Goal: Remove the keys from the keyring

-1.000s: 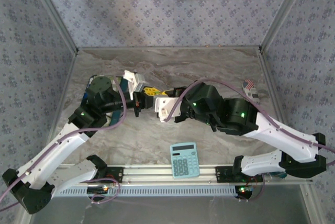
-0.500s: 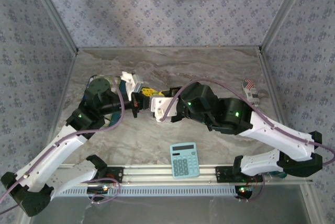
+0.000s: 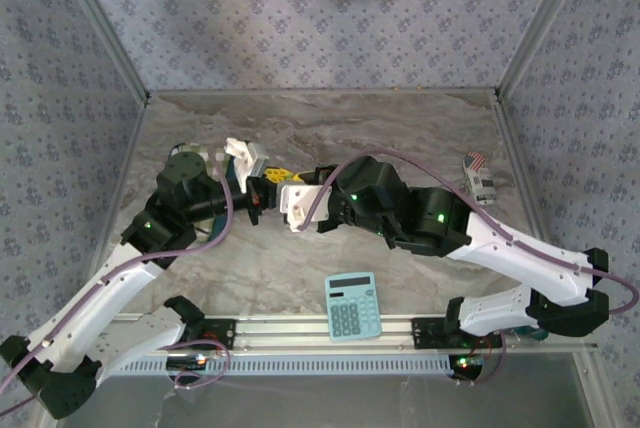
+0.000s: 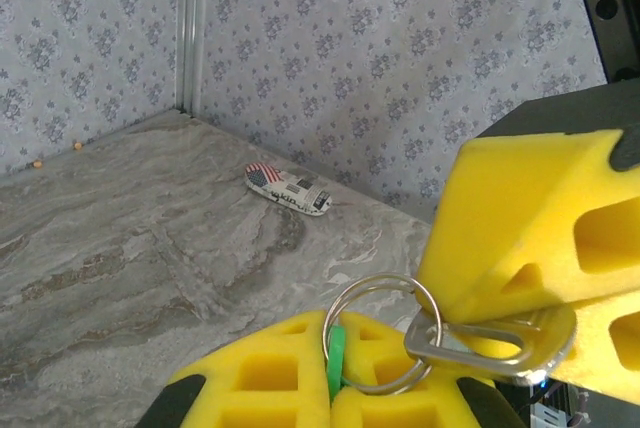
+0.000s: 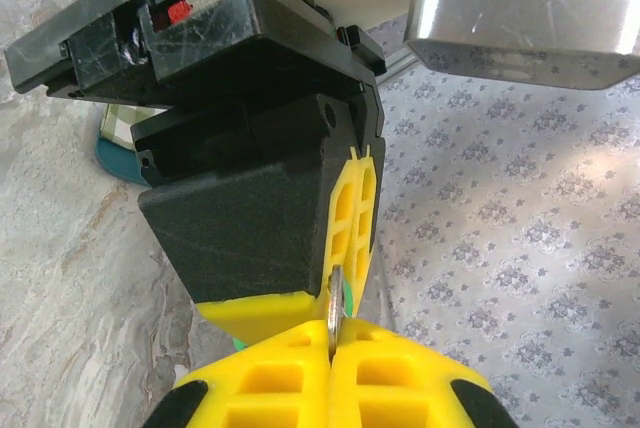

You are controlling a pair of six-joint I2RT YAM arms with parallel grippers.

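A silver keyring (image 4: pixel 380 333) hangs between my two grippers above the marble table. The keys show as a tiny bright green piece (image 4: pixel 335 366) threaded on the ring. My left gripper (image 4: pixel 335 333) is shut on that green piece. A flat silver metal piece (image 4: pixel 490 340) also sits on the ring, and my right gripper (image 5: pixel 333 333) is shut on it, seen edge-on (image 5: pixel 334 313). In the top view the left gripper (image 3: pixel 264 190) and right gripper (image 3: pixel 286 182) meet tip to tip left of the table's centre. The green piece (image 5: pixel 349 298) peeks out beside the left fingers (image 5: pixel 355 213).
A light blue calculator (image 3: pixel 351 305) lies near the front rail. A small flag-patterned object (image 3: pixel 479 175) (image 4: pixel 288 189) rests by the right wall. A teal item (image 5: pixel 115 153) lies under the left arm. Patterned walls close in three sides of the table.
Both arms have drifted a little to the left, still joined at the ring. Neither gripper has opened.
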